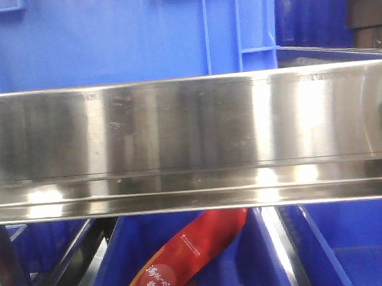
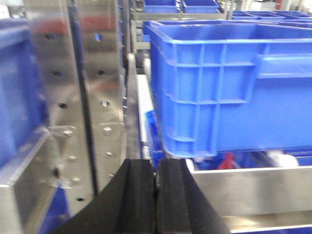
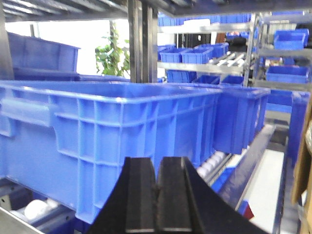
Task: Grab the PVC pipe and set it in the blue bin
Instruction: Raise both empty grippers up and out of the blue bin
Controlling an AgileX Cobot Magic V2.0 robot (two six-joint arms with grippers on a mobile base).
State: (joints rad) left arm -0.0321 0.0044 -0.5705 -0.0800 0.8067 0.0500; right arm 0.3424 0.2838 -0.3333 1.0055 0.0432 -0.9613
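With the PVC pipe seen in no view, the task is judged barely begun: the left gripper (image 2: 156, 195) and the right gripper (image 3: 157, 200) are pressed together, empty, facing a blue bin (image 3: 107, 131), so the pipe must first be located.

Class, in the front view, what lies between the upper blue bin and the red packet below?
A shiny steel rail spans the whole front view, separating the blue bin above from the red packet below.
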